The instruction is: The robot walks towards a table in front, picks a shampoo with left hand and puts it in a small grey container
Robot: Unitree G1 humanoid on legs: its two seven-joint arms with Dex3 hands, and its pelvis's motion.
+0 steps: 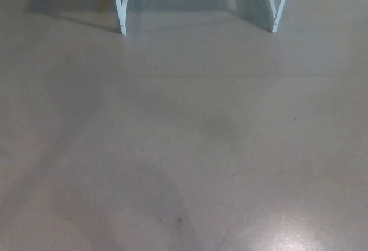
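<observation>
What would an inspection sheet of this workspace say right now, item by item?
Surface: grey floor, smooth, with faint dark smudges and glare at lower right.
Job's things: nothing seen.
Clutter: nothing seen.
Hands: nothing seen; neither is in view.
Cables: nothing seen.
Surroundings: a pale table frame at the top edge, left leg and right leg standing on the floor; the tabletop is out of frame.

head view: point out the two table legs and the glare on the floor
left table leg (123,24), head view, lower end near its foot
right table leg (275,24), head view, lower end near its foot
floor glare (290,236), head view, middle of the bright patch
</observation>
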